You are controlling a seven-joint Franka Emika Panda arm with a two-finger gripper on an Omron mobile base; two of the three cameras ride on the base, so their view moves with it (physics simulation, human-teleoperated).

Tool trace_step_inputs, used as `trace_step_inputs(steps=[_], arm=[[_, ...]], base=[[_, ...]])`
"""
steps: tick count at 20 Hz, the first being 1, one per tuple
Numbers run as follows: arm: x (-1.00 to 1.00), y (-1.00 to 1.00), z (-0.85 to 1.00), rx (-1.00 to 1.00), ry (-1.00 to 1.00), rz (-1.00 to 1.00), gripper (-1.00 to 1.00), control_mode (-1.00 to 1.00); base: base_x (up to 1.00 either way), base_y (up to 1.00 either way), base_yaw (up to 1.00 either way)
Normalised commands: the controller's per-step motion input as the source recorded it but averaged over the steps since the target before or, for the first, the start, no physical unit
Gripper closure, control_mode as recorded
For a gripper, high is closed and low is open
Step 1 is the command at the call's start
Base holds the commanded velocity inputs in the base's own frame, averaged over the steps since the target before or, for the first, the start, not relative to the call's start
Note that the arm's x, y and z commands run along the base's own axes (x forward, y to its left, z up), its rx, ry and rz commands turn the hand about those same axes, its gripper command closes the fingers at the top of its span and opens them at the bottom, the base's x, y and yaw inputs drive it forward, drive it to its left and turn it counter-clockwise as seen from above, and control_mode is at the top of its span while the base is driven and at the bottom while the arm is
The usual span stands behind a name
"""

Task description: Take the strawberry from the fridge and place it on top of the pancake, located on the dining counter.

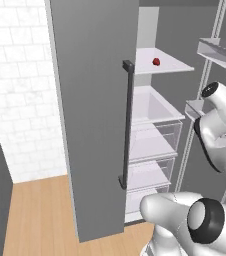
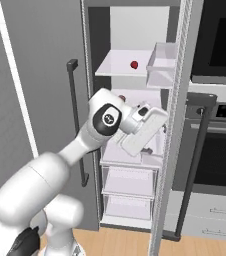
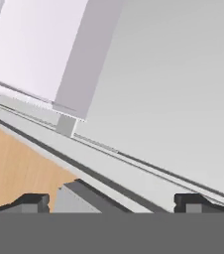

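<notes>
Strawberry (image 1: 156, 61) sits on upper white shelf (image 1: 165, 64) inside the fridge (image 1: 92, 115), small dark red berry, alone on that shelf; in right base view it's at (image 2: 134, 65), toward shelf's right half. Gripper (image 3: 111, 201) is well below it: hand hangs level with the white tray-like compartment, lower than the berry's shelf, pointed down. Jaws spread wide, nothing btwn them; in hand view the two dark fingertips (image 3: 32, 202) stand far apart at bottom, w/ wood floor (image 3: 15, 163) and fridge's lower edge beyond. No contact w/ berry.

Around: fridge's left door (image 1: 90, 100) is shut, long dark bar handle (image 1: 126, 122) on it. Right door swung open, its white door bins (image 2: 160, 62) just right of berry's shelf in right base view. Below the shelf a white tray-like compartment (image 1: 152, 107), then stacked clear drawers. Oven (image 2: 217, 100) w/ dark handle right of fridge. White tiled wall (image 1: 20, 90) left of it.

Btwn hand and berry: the shelf's front edge, above the hand.
</notes>
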Motion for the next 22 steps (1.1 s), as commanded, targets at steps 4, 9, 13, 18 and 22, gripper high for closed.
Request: trace_step_inputs(steps=[4, 9, 13, 18, 22], arm=[[-0.16, 0.57, 0.07, 0.00, 0.00, 0.06, -1.00, -1.00], [0.26, 1.00, 0.02, 0.00, 0.00, 0.01, -1.00, -1.00], [0.53, 1.00, 0.00, 0.14, -0.13, -0.02, -1.00, -1.00], [0.15, 1.00, -0.27, 0.49, -0.16, -0.03, -1.00, -1.00], [0.11, 1.00, -0.67, 0.89, -0.15, -0.04, -1.00, -1.00]], base=[[0.00, 0.00, 0.00], [0.00, 0.00, 0.00], [0.00, 0.00, 0.00], [0.00, 0.00, 0.00], [0.00, 0.00, 0.00]])
